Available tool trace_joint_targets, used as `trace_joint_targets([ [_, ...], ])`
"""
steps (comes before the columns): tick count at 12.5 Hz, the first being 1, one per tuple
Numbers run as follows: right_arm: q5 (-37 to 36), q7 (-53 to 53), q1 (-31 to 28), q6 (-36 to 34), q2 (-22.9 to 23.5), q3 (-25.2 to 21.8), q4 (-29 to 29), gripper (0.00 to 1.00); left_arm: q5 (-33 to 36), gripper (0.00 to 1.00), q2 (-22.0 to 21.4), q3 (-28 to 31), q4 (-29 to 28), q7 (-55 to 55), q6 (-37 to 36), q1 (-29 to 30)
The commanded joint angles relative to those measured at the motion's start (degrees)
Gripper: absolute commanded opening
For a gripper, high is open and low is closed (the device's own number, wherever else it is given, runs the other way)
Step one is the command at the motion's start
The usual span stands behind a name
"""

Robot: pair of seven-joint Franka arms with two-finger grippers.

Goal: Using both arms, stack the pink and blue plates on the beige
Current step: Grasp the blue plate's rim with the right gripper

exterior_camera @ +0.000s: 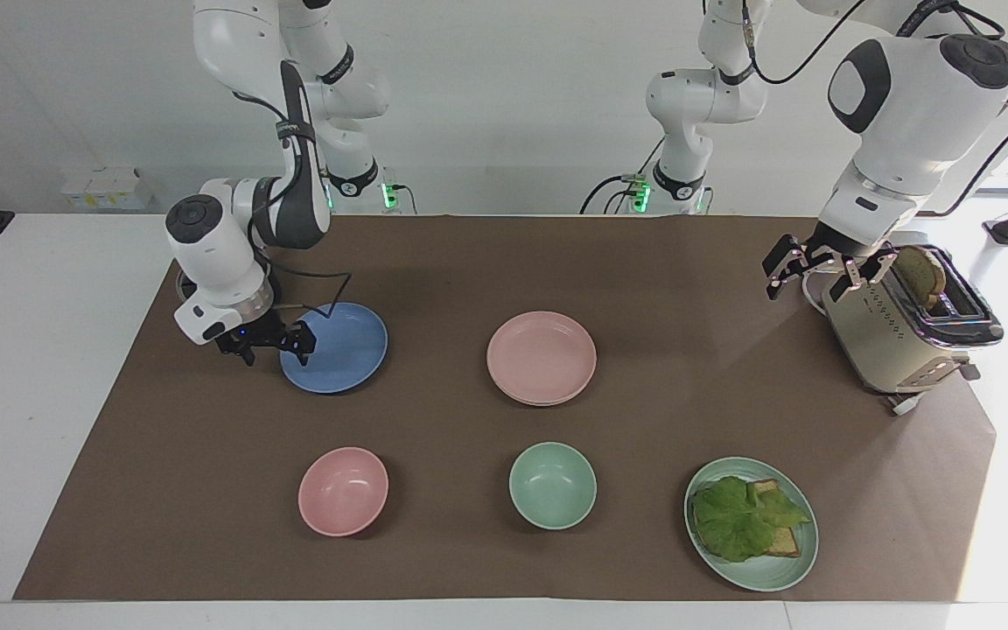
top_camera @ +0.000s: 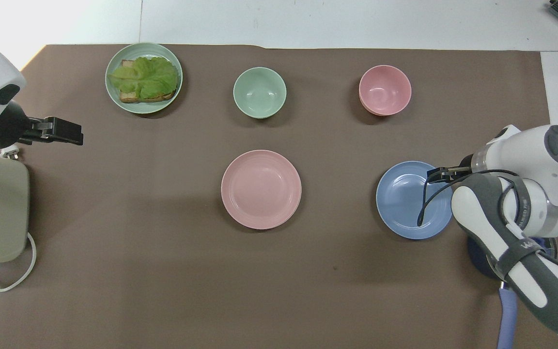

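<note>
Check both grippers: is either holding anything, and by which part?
Nothing is held yet. The right gripper straddles the blue plate at its rim, jaws not yet clamped. The left gripper hangs open and empty beside the toaster.

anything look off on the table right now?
Nothing spilled, tipped or broken. One oddity: no bare beige plate shows; a second rim peeks out under the pink plate, so it seems to sit on another plate already. The blue plate lies flat, with the right gripper at its rim.

Right end effector (top_camera: pixel 438 173) over blue plate (top_camera: pixel 407 201) rim; pink plate (top_camera: pixel 261 189) mid-table.
</note>
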Motion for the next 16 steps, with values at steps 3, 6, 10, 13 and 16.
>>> trace_joint_targets([
  [3, 3.2, -4.2, -2.5, 1.2, -2.7, 0.4, -4.1, 0.48, 0.8, 1.0, 0.3, -0.1, 0.8, 0.2, -1.0, 0.9],
  [6, 6.7, -4.1, -2.5, 1.2, -3.0, 0.5, -4.4, 0.0, 0.8, 1.0, 0.3, -0.1, 0.8, 0.2, -1.0, 0.9],
  [10, 9.1, -4.1, -1.8, 0.8, -2.8, 0.7, -1.4, 0.0, 0.8, 1.0, 0.3, -0.1, 0.8, 0.2, -1.0, 0.9],
  [13, 9.1, -3.2, -1.6, -0.1, -5.4, 3.4, 1.1, 0.0, 0.8, 1.0, 0.2, -0.1, 0.8, 0.2, -1.0, 0.9],
  [16, 9.2, 0.5, -1.6, -4.5, -9.6, 7.2, 2.8, 0.0, 0.8, 1.0, 0.2, -0.1, 0.8, 0.2, -1.0, 0.9],
])
